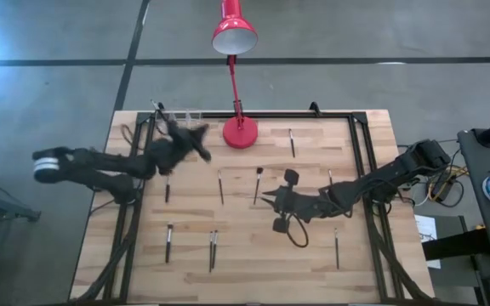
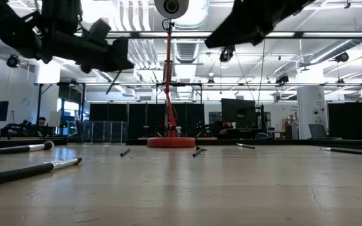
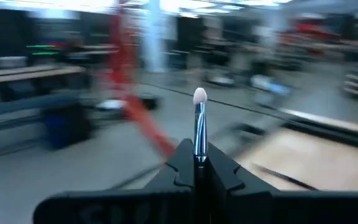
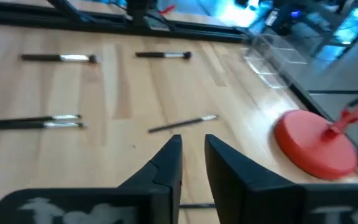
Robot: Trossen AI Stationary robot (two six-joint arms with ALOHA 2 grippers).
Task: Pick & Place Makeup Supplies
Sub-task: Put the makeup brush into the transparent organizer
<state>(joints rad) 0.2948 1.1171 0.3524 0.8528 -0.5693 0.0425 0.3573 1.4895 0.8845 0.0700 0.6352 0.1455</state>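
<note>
A: What do we have in hand?

B: We see one small brush (image 3: 199, 118) clamped upright between the closed fingers of the left gripper (image 3: 197, 163), its pale tip standing clear above them. From above, that left gripper (image 1: 196, 136) hangs over the far left part of the table (image 1: 313, 255), close to a clear holder (image 1: 181, 114) at the far edge.

A: And the other brushes?

B: They lie flat on the wood, well apart. We count one (image 1: 292, 141) just right of the lamp base, two (image 1: 220, 185) and (image 1: 258, 184) near the middle, one (image 1: 167, 189) below the left arm, one (image 1: 168, 241) and a pair lying together (image 1: 213, 249) toward the near edge, and two (image 1: 336, 246) on the right.

A: What is the right gripper doing?

B: The right gripper (image 1: 268, 201) sits over the middle of the table, beside the middle brushes. In its own view the right gripper (image 4: 192, 155) has a narrow gap between its fingers and nothing in it; a brush (image 4: 183, 123) lies just beyond the fingertips.

A: Anything else up there?

B: The red lamp (image 1: 240, 132) stands at the far edge, its base on the wood.
</note>
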